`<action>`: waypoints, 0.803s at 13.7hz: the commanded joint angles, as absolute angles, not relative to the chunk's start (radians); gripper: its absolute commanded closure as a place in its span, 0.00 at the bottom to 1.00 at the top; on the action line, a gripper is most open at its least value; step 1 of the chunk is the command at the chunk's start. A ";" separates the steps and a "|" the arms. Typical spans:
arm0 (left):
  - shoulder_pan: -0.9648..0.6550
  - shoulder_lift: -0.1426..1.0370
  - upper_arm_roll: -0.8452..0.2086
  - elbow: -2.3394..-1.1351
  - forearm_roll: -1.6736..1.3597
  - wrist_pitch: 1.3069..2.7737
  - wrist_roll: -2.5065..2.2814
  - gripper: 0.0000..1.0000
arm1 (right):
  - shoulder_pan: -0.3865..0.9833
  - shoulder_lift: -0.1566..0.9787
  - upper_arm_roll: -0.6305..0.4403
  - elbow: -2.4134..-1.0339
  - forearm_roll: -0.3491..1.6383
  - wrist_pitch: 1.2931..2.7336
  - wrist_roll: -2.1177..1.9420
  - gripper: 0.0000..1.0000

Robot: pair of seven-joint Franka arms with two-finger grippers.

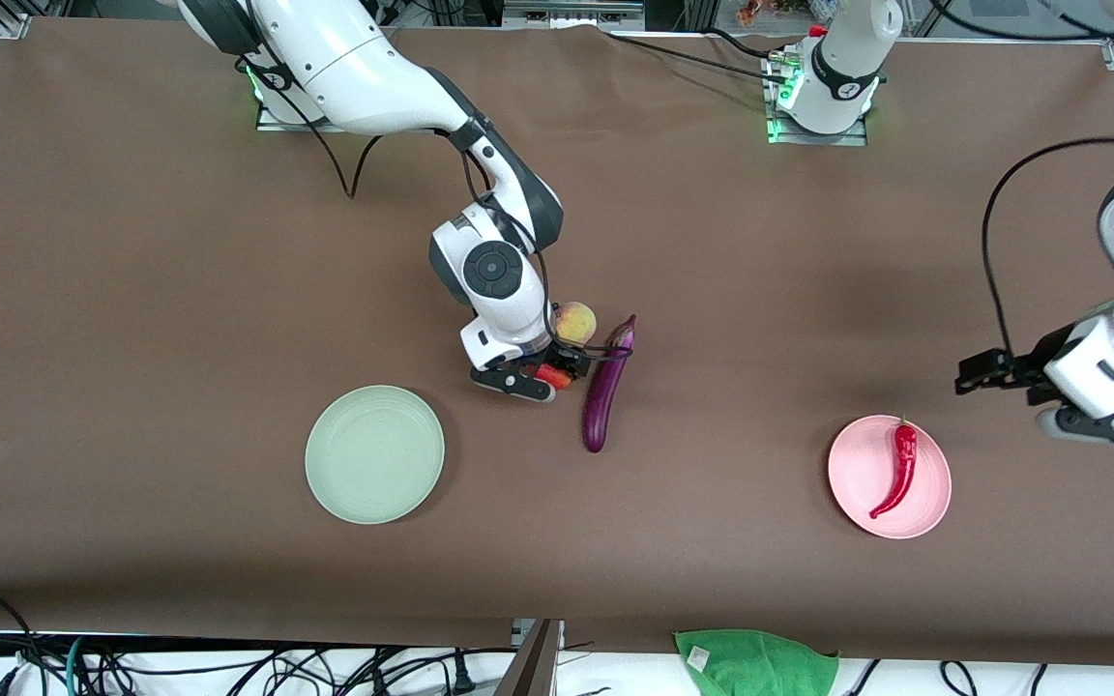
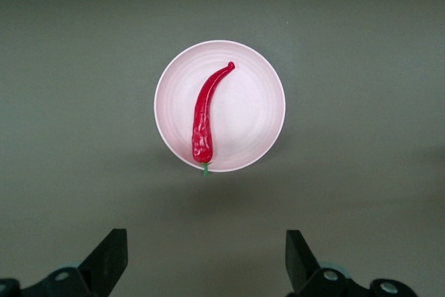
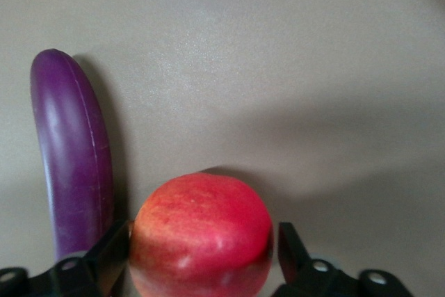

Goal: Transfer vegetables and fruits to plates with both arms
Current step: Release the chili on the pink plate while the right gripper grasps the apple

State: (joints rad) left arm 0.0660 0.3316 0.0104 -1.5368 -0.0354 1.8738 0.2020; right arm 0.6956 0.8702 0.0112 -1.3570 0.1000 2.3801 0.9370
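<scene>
My right gripper (image 1: 555,373) is low on the table, open, with its fingers on either side of the red apple (image 3: 201,231); one finger touches it and the other stands just off it. In the front view the apple (image 1: 554,376) is mostly hidden under the hand. The yellowish-pink peach (image 1: 575,322) lies just beside the hand. The purple eggplant (image 1: 605,389) lies next to the apple and also shows in the right wrist view (image 3: 73,165). The mint green plate (image 1: 374,454) is bare. The red chili (image 1: 897,470) lies on the pink plate (image 1: 857,469). My left gripper (image 1: 975,373) hangs open and empty beside the pink plate (image 2: 250,116), with the chili (image 2: 203,119) in its wrist view.
A green cloth (image 1: 755,662) hangs at the table edge nearest the front camera. The brown table cover (image 1: 131,338) spreads out around the plates. Cables lie near the arm bases.
</scene>
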 commanded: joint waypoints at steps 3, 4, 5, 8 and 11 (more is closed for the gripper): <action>0.051 0.301 -0.001 -1.563 0.002 1.844 0.173 0.00 | 0.704 0.888 0.002 -1.325 0.091 2.398 0.959 0.42; 0.040 0.301 -0.003 -1.563 0.002 1.844 0.135 0.00 | 0.703 0.888 0.002 -1.325 0.091 2.398 0.954 0.52; 0.032 0.301 -0.017 -1.565 0.002 1.833 0.073 0.00 | 0.696 0.881 0.002 -1.325 0.091 2.389 0.947 0.59; 0.029 0.310 -0.104 -1.572 0.002 1.830 -0.127 0.00 | 0.663 0.847 -0.002 -1.321 0.086 2.330 0.922 0.63; 0.009 0.342 -0.181 -1.580 0.002 1.851 -0.240 0.00 | 0.608 0.810 -0.002 -1.286 0.087 2.203 0.818 0.63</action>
